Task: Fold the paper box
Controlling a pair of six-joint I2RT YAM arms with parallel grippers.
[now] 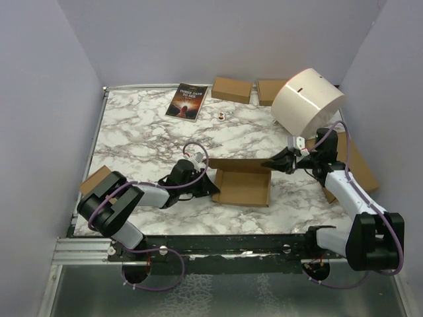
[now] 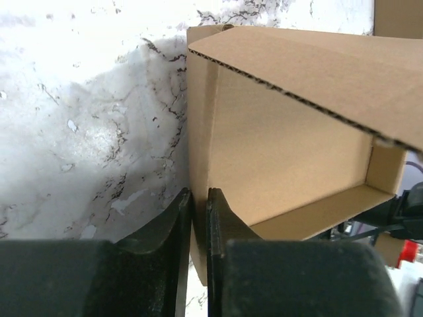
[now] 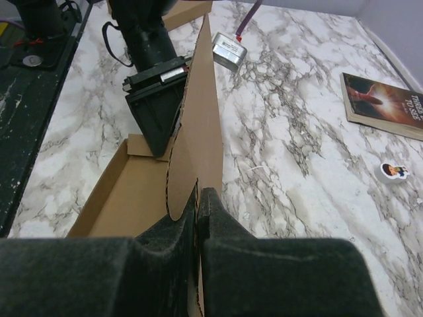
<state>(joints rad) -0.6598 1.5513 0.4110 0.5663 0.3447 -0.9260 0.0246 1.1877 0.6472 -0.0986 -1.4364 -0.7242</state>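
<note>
The paper box [image 1: 243,187] lies in the middle of the marble table as a shallow brown cardboard tray, its lid flap [image 1: 239,164] raised along the far side. My left gripper [image 1: 213,189] is shut on the tray's left wall. In the left wrist view that wall [image 2: 200,132] runs straight down between the two black fingers [image 2: 178,221]. My right gripper [image 1: 268,162] is shut on the right end of the raised flap. In the right wrist view the flap [image 3: 201,125] stands on edge between its fingers [image 3: 221,218], with the left gripper [image 3: 155,115] beyond it.
A book [image 1: 187,101] and two small brown boxes [image 1: 231,89] [image 1: 271,91] lie at the back. A white drum [image 1: 307,100] stands at back right over a large flat brown box [image 1: 361,166]. Another small box [image 1: 94,179] sits at the left edge. A tiny sticker figure [image 1: 222,115] lies near the book.
</note>
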